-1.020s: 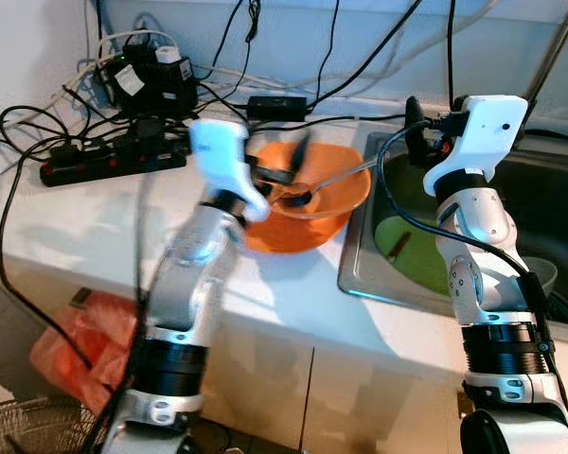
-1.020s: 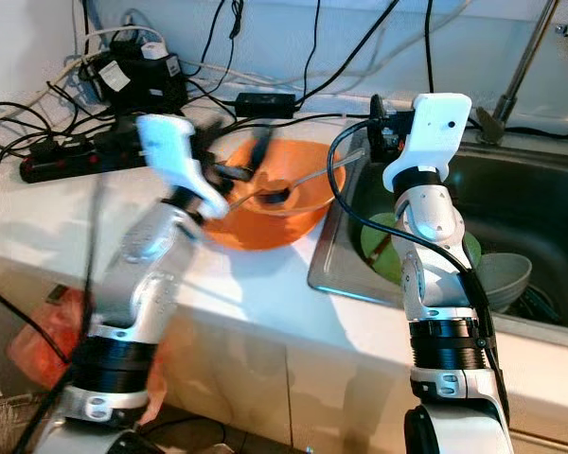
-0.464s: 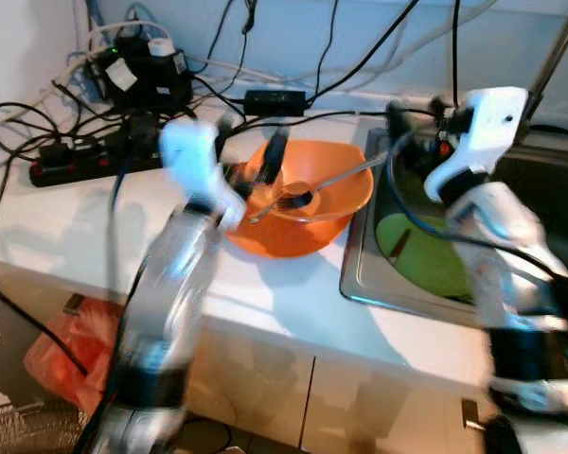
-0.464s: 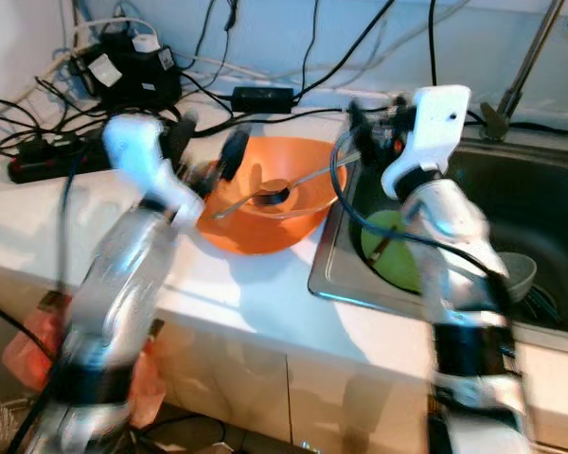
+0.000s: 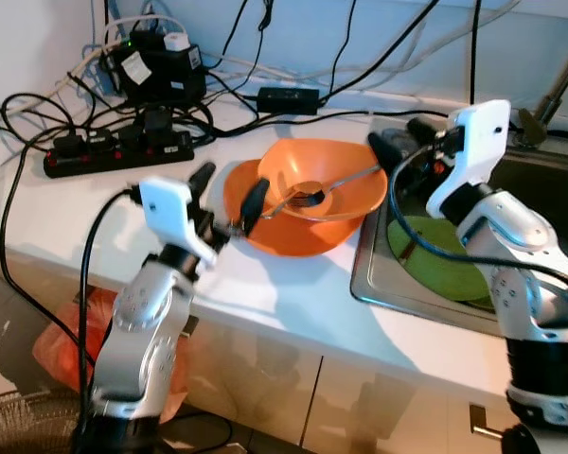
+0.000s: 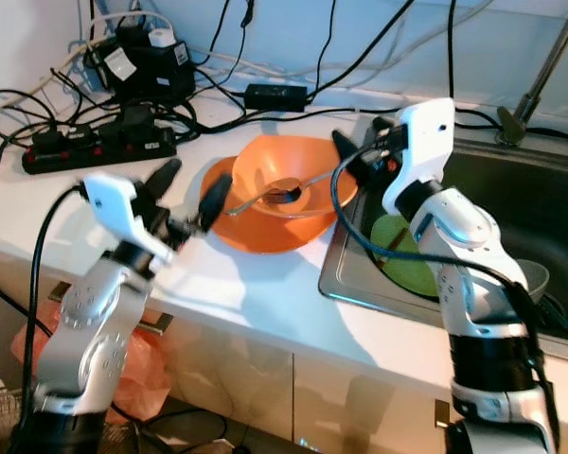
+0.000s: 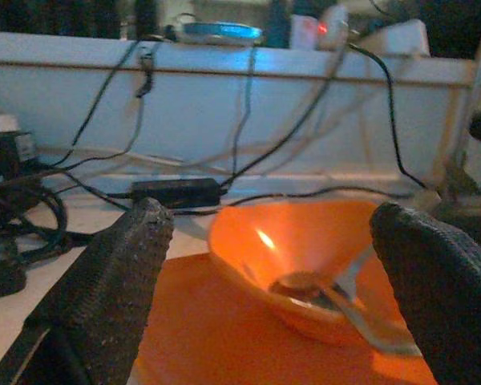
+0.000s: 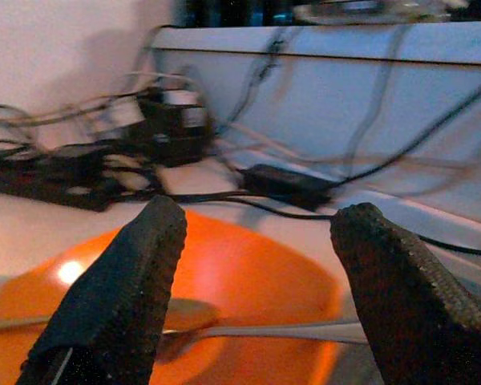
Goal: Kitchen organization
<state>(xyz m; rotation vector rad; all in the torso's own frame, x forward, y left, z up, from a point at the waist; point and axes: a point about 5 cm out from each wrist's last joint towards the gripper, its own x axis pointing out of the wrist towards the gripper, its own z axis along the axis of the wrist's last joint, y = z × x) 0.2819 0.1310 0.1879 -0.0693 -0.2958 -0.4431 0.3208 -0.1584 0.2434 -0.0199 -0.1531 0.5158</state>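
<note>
Round orange plastic bowl [image 5: 327,194] with metal spoon [image 5: 312,192] inside sits on orange plate [image 5: 265,227] on white countertop [image 5: 95,218] beside sink, flanked by left gripper [image 5: 225,194] and right gripper [image 5: 398,142], both wide open, empty, seemingly poised to grasp it.

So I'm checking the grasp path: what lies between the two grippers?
The orange bowl with a spoon, stacked on an orange plate, lies between left gripper and right gripper in both eye views.

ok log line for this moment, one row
left gripper: open, left of orange plastic bowl | right gripper: open, at bowl's right rim | metal spoon: in bowl | bowl: on orange plate
</note>
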